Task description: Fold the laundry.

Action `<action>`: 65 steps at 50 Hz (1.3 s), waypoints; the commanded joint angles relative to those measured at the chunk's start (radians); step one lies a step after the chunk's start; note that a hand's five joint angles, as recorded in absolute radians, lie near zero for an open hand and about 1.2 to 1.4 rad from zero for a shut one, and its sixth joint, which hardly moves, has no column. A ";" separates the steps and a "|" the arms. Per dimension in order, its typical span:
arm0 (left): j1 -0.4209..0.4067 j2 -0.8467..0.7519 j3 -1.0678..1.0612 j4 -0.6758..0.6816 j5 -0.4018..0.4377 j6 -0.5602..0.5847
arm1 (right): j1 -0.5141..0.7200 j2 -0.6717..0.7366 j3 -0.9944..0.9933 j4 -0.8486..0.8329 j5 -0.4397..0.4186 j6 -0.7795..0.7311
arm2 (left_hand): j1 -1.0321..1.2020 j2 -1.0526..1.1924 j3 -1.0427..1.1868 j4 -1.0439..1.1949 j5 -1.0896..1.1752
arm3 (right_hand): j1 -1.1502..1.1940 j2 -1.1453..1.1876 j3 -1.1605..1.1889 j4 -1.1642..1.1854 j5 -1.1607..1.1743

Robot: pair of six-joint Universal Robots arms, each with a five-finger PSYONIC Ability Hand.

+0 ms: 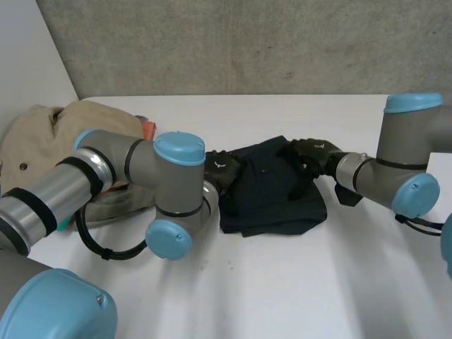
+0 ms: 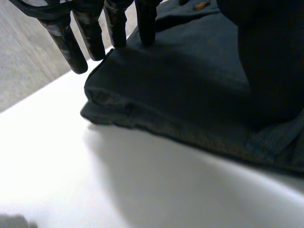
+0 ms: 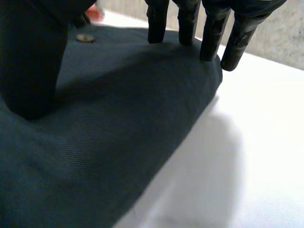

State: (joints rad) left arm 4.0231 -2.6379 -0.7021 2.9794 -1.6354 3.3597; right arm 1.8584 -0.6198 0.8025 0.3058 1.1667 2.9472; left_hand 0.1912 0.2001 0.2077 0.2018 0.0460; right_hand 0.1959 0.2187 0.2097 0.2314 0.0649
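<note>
A dark navy garment (image 1: pixel 272 187) lies folded into a rough square in the middle of the white table (image 1: pixel 296 282). My left hand (image 1: pixel 222 169) rests at its left edge. In the left wrist view its straight fingers (image 2: pixel 90 33) touch the corner of the garment (image 2: pixel 190 90), thumb down on the cloth, open. My right hand (image 1: pixel 314 152) sits on the far right corner. In the right wrist view its straight fingers (image 3: pixel 211 35) stand at the edge of the garment (image 3: pixel 118 123), thumb pressing on the fabric, open.
A pile of laundry lies at the table's left: a beige garment (image 1: pixel 49 131) with an orange piece (image 1: pixel 147 129) beside it, partly behind my left arm. A grey wall runs along the table's far edge.
</note>
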 commanded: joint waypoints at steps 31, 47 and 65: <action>0.134 0.728 -0.556 0.174 0.563 -0.235 | -0.165 -0.497 0.761 -0.343 0.004 0.193 | 0.002 -0.007 -0.015 -0.009 -0.028 | -0.021 -0.044 -0.035 -0.057 -0.065; 0.146 0.840 -0.657 0.173 0.675 -0.270 | -0.097 -0.342 0.747 -0.433 -0.062 0.196 | -0.007 -0.016 -0.024 -0.018 -0.036 | -0.021 -0.044 -0.035 -0.057 -0.065; 0.140 0.865 -0.668 0.178 0.675 -0.267 | -0.035 -0.189 0.544 -0.456 -0.006 0.201 | -0.010 -0.019 -0.026 -0.021 -0.039 | 0.698 0.675 0.684 0.663 0.655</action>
State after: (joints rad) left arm 4.1631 -1.7695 -1.3687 3.1569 -0.9606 3.0927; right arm 1.8188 -0.8519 1.4080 -0.1518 1.1423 3.1461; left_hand 0.1912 0.1785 0.2064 0.2018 0.0459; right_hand 0.3850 0.4437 0.4537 0.4479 0.2542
